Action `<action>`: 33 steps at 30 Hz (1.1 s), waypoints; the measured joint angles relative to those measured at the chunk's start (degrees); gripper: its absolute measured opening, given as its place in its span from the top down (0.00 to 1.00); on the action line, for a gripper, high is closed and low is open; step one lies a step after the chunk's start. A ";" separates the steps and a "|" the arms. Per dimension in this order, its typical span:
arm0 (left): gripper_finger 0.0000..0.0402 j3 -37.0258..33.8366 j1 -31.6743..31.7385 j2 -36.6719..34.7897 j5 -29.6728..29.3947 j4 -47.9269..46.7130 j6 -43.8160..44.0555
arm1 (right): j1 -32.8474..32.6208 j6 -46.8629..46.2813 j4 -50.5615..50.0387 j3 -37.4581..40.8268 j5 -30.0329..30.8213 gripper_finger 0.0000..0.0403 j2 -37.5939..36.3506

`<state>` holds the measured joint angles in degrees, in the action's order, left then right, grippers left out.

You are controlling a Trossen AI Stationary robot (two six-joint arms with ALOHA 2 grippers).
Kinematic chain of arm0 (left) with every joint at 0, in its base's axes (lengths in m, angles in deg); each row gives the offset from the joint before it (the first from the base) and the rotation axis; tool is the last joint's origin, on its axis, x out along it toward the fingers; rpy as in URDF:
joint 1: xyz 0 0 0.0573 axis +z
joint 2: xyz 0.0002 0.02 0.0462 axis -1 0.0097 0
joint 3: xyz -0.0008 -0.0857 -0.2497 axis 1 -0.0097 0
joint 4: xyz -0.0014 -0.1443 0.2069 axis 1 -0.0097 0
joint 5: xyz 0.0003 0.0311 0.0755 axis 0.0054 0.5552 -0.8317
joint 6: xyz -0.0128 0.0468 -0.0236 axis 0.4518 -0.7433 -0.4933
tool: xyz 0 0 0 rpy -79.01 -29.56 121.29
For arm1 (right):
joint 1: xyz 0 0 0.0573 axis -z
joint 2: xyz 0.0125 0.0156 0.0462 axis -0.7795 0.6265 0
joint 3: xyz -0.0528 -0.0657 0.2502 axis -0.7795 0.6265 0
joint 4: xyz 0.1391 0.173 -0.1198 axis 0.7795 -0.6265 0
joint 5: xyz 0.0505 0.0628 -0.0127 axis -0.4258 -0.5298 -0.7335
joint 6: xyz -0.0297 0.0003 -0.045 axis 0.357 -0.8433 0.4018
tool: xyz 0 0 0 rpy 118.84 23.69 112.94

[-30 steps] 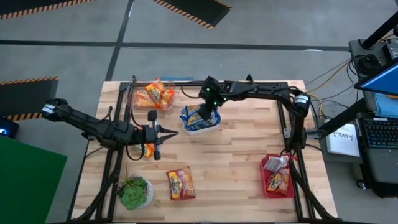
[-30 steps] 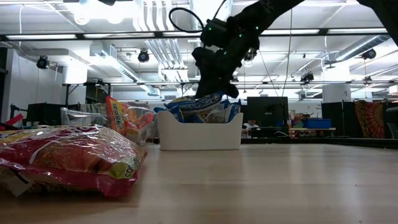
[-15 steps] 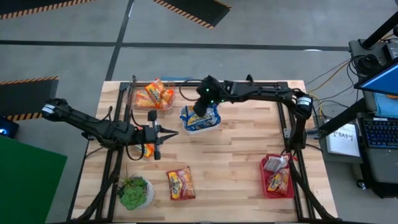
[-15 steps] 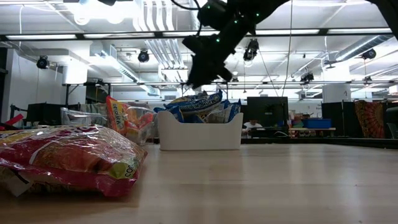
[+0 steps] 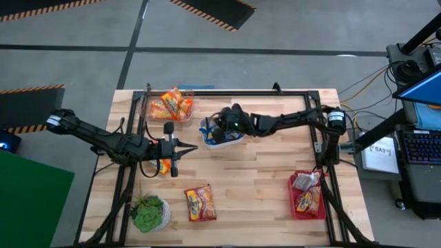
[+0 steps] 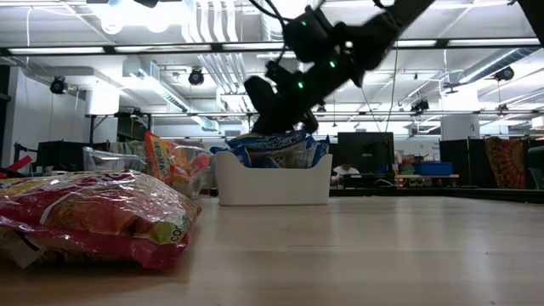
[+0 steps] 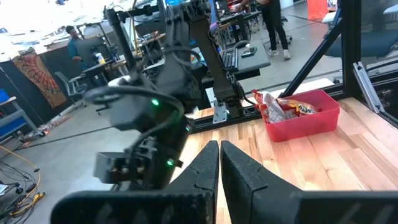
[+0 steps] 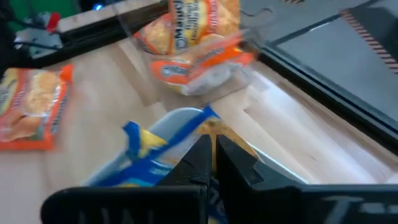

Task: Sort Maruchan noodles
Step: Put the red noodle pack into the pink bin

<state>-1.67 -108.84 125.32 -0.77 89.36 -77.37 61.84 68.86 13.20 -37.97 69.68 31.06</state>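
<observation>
Over the white bin point(image 5: 222, 141) of blue noodle packets point(image 6: 274, 146), the right gripper point(image 5: 218, 128) is hovering, its fingers pinched together. Nearer the table's left edge, the left gripper point(image 5: 185, 147) is waiting, likewise closed and empty.

Blue packets point(image 5: 222, 133) are standing bunched in the white bin, orange packets point(image 5: 169, 105) are piling in the clear bin, and a red-pink packet point(image 5: 199, 203) is lying flat on the table.
</observation>
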 joint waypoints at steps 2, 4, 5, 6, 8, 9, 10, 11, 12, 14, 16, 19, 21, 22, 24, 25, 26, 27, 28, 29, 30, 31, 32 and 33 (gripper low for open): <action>1.00 0.00 0.00 0.00 0.00 0.00 0.00 | -0.52 -0.30 6.69 3.83 1.61 0.97 0.57; 1.00 0.00 0.00 0.00 0.00 0.00 0.00 | -0.80 -0.53 11.27 7.41 2.09 0.97 0.74; 1.00 0.00 0.00 0.00 0.00 0.04 0.00 | -0.87 -0.82 12.89 8.73 2.13 0.97 0.76; 1.00 0.00 0.00 0.00 0.00 0.04 0.00 | -0.87 -1.14 14.43 9.68 2.11 0.97 0.76; 1.00 0.00 0.00 0.00 0.00 0.14 -0.02 | -0.76 -1.81 15.73 10.69 2.16 0.97 0.44; 1.00 0.00 -0.02 0.00 0.00 0.25 -0.02 | -0.74 -1.82 15.62 10.78 2.16 0.97 0.01; 1.00 0.00 0.00 0.00 0.00 0.27 -0.02 | -0.74 -1.63 15.62 10.70 2.28 0.97 -0.43; 1.00 0.00 0.00 0.00 0.00 0.33 -0.02 | -0.75 -0.94 15.57 10.18 2.27 0.97 -0.96; 1.00 0.00 0.00 0.00 0.00 0.33 -0.02 | -0.91 -0.42 15.70 9.52 2.24 0.97 -1.47; 1.00 0.00 0.00 0.00 0.00 0.50 -0.01 | -1.62 1.01 15.94 7.98 2.31 0.97 -2.18; 1.00 0.00 0.00 0.01 0.00 0.49 -0.12 | -2.34 1.99 15.69 6.59 2.18 0.97 -2.25; 1.00 0.00 0.00 0.09 0.00 0.48 -0.18 | -3.40 2.66 15.48 5.48 2.18 0.97 -1.37; 1.00 0.00 0.00 0.11 0.00 0.50 -0.27 | -3.78 2.51 15.31 5.49 2.58 0.97 -0.53; 1.00 0.00 0.00 0.11 0.01 0.50 -0.36 | -3.90 2.15 15.68 5.48 3.28 0.97 0.20; 1.00 0.00 0.00 0.11 0.01 0.46 -0.42 | -4.01 0.94 15.19 5.79 4.21 0.97 1.87; 1.00 0.00 0.00 0.11 0.02 0.50 -0.42 | -4.01 0.42 15.25 5.79 4.26 0.97 2.94; 1.00 0.00 0.00 0.11 0.00 0.48 -0.40 | -4.01 -0.28 15.40 5.80 4.30 0.97 4.09; 1.00 0.00 0.00 0.11 0.01 0.48 -0.42 | -3.99 -0.78 15.68 5.78 4.34 0.97 5.06; 1.00 0.00 0.00 0.11 0.01 0.48 -0.41 | -4.01 -1.00 15.99 5.78 4.44 0.97 5.87; 1.00 0.00 0.00 0.11 0.00 0.48 -0.40 | -4.01 -1.10 16.29 5.64 4.65 0.97 6.50; 1.00 0.00 0.00 0.11 0.01 0.48 -0.38 | -4.01 -1.14 16.33 5.48 4.65 0.97 6.75; 1.00 0.00 0.00 0.11 0.01 0.48 -0.32 | -4.01 -1.14 16.13 5.38 4.63 0.97 6.72; 1.00 0.00 0.00 0.11 0.01 0.50 -0.22 | -4.01 -1.10 15.67 5.29 4.44 0.97 6.16; 1.00 0.00 0.00 0.11 0.01 0.48 -0.13 | -4.15 -1.03 15.00 5.17 4.00 0.97 5.51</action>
<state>-1.67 -108.84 125.43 -0.76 89.84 -77.50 57.69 67.83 28.20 -32.80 73.68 36.57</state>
